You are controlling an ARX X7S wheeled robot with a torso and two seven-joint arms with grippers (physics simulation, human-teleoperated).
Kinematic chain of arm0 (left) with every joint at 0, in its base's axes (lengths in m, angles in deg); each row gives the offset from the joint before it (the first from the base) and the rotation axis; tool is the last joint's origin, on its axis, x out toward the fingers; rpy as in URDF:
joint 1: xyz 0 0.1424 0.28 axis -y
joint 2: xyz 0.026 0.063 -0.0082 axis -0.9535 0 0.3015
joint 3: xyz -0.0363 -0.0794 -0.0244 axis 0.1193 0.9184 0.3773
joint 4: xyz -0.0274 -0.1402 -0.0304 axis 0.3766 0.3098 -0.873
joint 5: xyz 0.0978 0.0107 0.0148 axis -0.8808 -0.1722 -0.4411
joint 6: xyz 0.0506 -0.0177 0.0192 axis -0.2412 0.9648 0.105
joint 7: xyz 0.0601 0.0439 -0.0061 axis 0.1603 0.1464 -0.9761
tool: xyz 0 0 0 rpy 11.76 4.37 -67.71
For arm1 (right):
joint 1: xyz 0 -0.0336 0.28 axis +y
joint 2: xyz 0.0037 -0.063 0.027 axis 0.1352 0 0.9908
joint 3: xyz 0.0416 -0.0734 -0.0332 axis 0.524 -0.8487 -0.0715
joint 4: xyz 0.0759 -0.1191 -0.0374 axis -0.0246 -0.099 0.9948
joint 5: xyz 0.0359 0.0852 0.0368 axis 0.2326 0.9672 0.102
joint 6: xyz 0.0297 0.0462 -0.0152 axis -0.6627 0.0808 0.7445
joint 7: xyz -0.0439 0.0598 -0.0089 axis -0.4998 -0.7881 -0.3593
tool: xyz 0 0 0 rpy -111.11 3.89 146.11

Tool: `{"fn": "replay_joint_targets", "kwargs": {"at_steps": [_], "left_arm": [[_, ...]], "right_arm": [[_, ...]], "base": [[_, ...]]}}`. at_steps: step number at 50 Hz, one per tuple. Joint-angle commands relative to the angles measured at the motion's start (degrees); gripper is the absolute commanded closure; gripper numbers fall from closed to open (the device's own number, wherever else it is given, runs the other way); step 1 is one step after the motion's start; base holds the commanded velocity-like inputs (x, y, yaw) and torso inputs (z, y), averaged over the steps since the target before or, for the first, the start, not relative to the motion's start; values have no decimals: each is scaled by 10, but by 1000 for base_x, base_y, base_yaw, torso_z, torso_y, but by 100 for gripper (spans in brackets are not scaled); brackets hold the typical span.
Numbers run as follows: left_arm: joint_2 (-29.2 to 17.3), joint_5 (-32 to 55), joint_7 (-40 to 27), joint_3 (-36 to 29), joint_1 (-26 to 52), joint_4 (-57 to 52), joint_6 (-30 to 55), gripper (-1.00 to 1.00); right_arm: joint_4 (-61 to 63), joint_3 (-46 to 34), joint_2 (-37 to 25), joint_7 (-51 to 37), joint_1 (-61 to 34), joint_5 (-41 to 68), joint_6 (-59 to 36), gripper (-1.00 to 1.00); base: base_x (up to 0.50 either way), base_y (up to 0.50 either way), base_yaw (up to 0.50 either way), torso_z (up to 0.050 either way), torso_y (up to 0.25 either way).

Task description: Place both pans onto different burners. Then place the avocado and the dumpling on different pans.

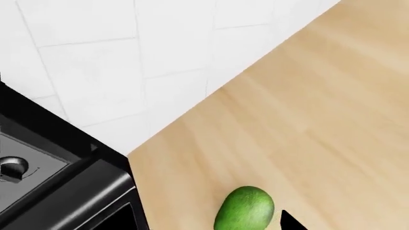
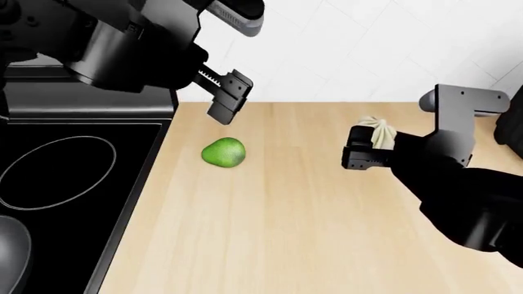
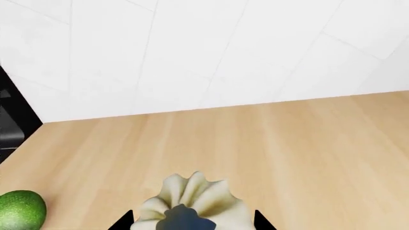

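Head view: 1 pan sits on the cooktop. Farther off, the avocado lies on the tabletop below the released left hand; the right hand grasps the dumpling.

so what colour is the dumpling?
Cream-white, pleated dumpling; right wrist view shows it best.
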Motion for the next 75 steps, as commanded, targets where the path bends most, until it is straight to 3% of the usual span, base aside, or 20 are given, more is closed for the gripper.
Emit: {"fn": "replay_joint_targets", "kwargs": {"at_steps": [1,30,75], "left_arm": [[33,-41,51,-32,-4,28,-23,-100],[92,-151,171,-121,-55,147,-108,-100],[159,-217,263,-188,-111,272,-172,-100]], "right_arm": [[-5,4,1,9,4,-14,-3,100],[-22,3,6,25,22,-23,9,100],[-42,2,12,40,35,-31,15,100]], "base": [[0,0,0,0,0],[0,0,0,0,0],[0,0,0,0,0]]}}
